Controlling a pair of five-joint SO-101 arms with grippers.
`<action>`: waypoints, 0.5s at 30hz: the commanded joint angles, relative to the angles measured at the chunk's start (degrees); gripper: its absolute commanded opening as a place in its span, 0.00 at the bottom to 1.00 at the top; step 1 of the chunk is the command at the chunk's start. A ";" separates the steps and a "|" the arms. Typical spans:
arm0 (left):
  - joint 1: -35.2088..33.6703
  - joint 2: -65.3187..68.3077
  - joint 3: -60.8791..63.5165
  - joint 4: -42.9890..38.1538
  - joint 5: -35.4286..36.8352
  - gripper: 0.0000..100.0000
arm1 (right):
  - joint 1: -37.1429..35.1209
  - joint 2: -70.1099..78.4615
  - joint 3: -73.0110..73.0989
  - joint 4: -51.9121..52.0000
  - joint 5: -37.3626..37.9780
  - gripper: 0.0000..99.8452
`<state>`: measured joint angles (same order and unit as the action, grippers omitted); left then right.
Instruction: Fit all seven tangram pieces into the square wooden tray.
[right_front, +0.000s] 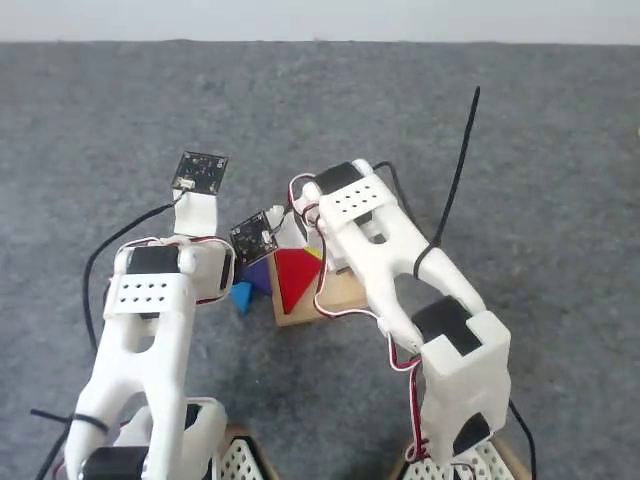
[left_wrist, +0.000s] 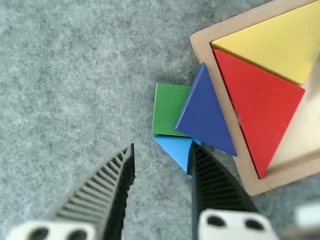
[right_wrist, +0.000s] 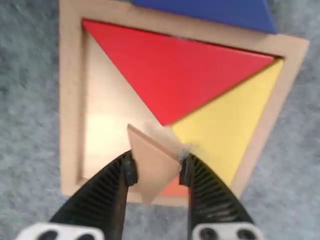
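The square wooden tray (right_wrist: 70, 100) holds a red triangle (right_wrist: 175, 70) and a yellow triangle (right_wrist: 225, 125); part of its floor is bare. My right gripper (right_wrist: 157, 165) hangs over that bare part, shut on a small pale-tan piece (right_wrist: 152, 162), with an orange piece lying in the tray beneath it. A dark blue triangle (left_wrist: 205, 112) lies tilted on the tray's rim (left_wrist: 200, 45). Beside it on the carpet are a green square (left_wrist: 167, 107) and a light blue triangle (left_wrist: 175, 150). My left gripper (left_wrist: 161, 150) stands open just short of the light blue triangle, holding nothing.
Grey carpet covers the whole table around the tray (right_front: 335, 295). The right arm (right_front: 400, 260) leans over the tray and hides much of it from above. The left arm (right_front: 150, 300) stands close beside the loose pieces.
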<state>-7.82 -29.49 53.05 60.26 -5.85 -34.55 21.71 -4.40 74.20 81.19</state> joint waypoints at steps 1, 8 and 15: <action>0.18 -0.35 -0.48 -1.14 -0.79 0.17 | -0.40 -0.22 -3.60 -0.75 -2.55 0.20; 0.35 -0.35 -0.48 -0.97 -0.79 0.17 | -0.22 -0.48 -3.69 -0.84 -2.64 0.24; 0.35 -0.35 -0.48 -0.97 -0.79 0.17 | 6.11 -0.40 -5.54 -0.57 -13.36 0.24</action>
<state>-7.65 -29.49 53.05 60.26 -6.20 -32.18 22.07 -6.51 74.11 74.42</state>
